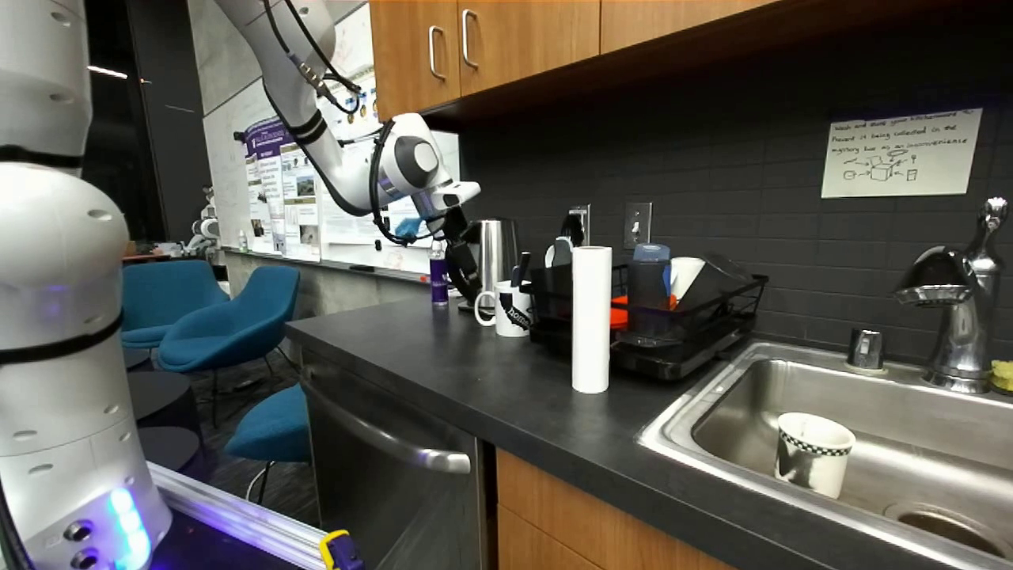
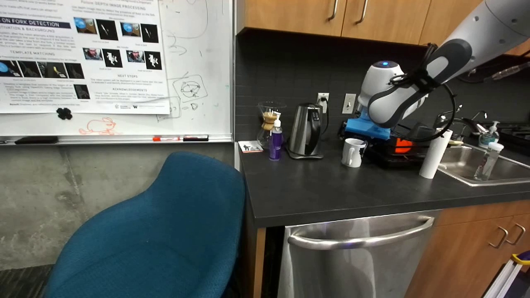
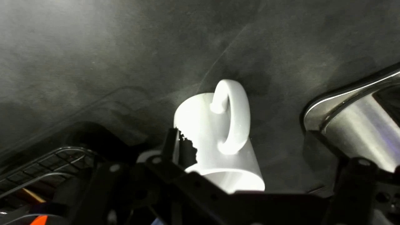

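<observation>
A white mug (image 3: pixel 200 115) with a dark print stands upright on the dark counter, visible in both exterior views. In the wrist view its handle (image 3: pixel 242 118) points away from my gripper. My gripper (image 3: pixel 244 139) is open, reaching down over the mug. The left finger (image 3: pixel 170 145) lies close beside the printed side; whether it touches cannot be told. Between the mug and the right finger (image 3: pixel 325 145) there is a wide gap. Part of the rim is hidden behind the gripper's body. An exterior view shows the black gripper slanting down just beyond the mug (image 1: pixel 506 321).
A steel kettle (image 2: pixel 304 130) stands close to the mug, its base near my right finger. On the other side is a black dish rack (image 1: pixel 696 336). A white paper roll (image 1: pixel 591 317) stands before the rack, near the sink (image 1: pixel 688 404). Wooden cabinets (image 1: pixel 522 47) hang above.
</observation>
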Controlling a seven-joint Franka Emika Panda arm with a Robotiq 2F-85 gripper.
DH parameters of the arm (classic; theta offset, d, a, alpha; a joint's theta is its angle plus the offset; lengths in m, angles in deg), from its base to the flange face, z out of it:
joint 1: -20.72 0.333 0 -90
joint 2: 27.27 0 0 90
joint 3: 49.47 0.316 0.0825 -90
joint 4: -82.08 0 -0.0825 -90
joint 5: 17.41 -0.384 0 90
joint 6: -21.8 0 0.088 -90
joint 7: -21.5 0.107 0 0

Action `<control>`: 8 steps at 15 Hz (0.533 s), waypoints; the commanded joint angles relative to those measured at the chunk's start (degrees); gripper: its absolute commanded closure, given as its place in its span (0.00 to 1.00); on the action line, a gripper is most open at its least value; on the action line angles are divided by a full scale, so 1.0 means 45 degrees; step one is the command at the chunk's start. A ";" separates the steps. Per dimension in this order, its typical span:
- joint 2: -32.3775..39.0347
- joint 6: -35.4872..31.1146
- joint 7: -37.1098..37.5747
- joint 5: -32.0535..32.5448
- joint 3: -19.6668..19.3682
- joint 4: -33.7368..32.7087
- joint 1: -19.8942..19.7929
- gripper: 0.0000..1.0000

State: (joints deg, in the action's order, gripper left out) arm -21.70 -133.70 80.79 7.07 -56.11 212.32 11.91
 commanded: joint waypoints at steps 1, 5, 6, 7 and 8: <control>0.0782 0.0061 0.0208 0.0116 -0.0555 -0.0797 0.0484 0.00; 0.1390 0.0135 0.0076 0.0033 -0.1018 -0.1330 0.0804 0.00; 0.1498 0.0167 0.0014 -0.0042 -0.1122 -0.1420 0.0861 0.00; 0.1613 0.0173 0.0003 -0.0088 -0.1213 -0.1510 0.0926 0.02; 0.1698 0.0182 -0.0033 -0.0190 -0.1276 -0.1557 0.0976 0.26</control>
State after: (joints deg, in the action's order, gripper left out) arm -15.95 -133.63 80.77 7.04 -60.16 207.39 14.77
